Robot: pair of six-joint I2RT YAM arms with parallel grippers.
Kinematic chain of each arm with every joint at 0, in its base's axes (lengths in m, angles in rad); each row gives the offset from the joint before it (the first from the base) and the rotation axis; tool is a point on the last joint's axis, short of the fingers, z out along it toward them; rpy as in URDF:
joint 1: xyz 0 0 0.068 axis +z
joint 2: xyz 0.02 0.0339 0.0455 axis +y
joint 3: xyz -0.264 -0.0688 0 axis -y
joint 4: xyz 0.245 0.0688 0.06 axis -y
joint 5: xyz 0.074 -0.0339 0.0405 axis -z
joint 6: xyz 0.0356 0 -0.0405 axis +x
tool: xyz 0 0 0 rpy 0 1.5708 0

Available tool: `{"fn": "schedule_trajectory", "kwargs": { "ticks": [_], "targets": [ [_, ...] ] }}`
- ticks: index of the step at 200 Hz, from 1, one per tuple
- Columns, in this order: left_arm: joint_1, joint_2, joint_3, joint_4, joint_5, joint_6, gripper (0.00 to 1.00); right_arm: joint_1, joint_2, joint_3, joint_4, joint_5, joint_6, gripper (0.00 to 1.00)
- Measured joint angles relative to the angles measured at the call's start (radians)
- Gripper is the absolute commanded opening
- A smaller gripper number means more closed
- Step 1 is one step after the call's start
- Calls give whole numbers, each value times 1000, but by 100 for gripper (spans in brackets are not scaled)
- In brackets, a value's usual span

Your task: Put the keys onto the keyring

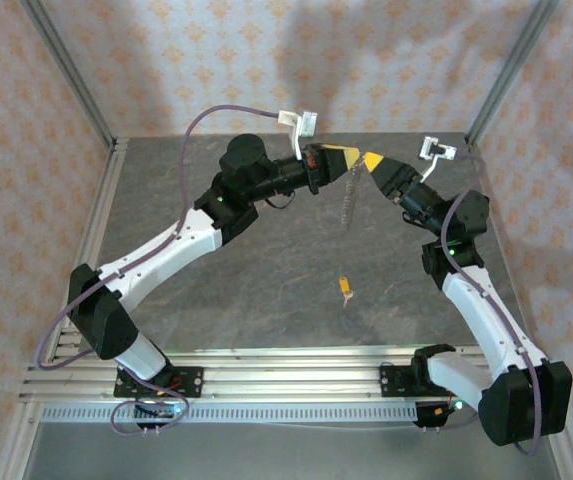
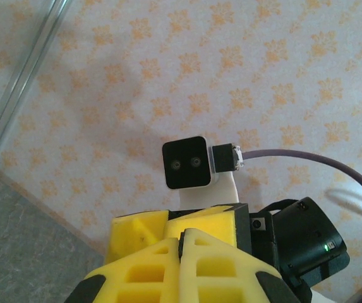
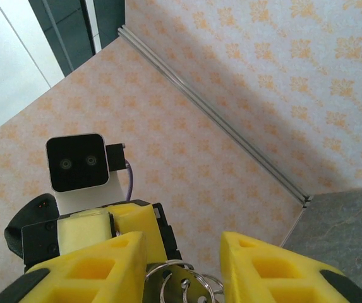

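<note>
Up at the back, the closed left gripper (image 1: 354, 157) holds the keyring (image 3: 184, 284) between the right gripper's (image 1: 369, 160) parted fingers; the loose key (image 1: 345, 288) lies below, nearer the right arm.

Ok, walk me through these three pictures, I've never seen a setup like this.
Two robot arms are bolted to the table's near edge. The overhead picture looks down on both; the other two come from cameras on each wrist. High over the table the arms meet tip to tip. The left gripper is shut and holds the keyring, with something thin hanging below. The right gripper is open beside the ring. One small orange-headed key lies loose on the table.
</note>
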Motion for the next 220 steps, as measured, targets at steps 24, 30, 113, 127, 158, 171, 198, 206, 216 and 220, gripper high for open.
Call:
{"fn": "schedule_trajectory", "kwargs": {
  "ticks": [24, 30, 113, 127, 158, 171, 198, 206, 216, 220],
  "targets": [
    [1, 0, 2, -3, 8, 6, 0, 0, 0, 0, 4, -7, 3, 33],
    [1, 0, 3, -4, 10, 6, 0, 0, 0, 0, 7, -8, 4, 33],
    [1, 0, 4, -18, 25, 15, 0, -11, -52, 0, -15, 13, -13, 31],
    [1, 0, 4, -23, 25, 14, 0, -11, -56, 0, -9, 15, -11, 32],
    [1, 0, 4, -25, 25, 14, 0, -11, -43, 0, 14, 12, 5, 33],
    [1, 0, 4, -25, 25, 14, 0, -11, -32, 0, 32, 7, 18, 33],
    [1, 0, 4, -25, 25, 14, 0, -10, -8, 0, 55, -10, 36, 33],
    [1, 0, 4, -25, 25, 14, 0, -7, -2, 0, 62, -14, 41, 33],
    [1, 0, 4, -25, 25, 14, 0, -2, 6, 0, 68, -18, 42, 33],
    [1, 0, 4, -25, 25, 14, 0, 0, 9, 0, 71, -20, 43, 32]
  ]
}}
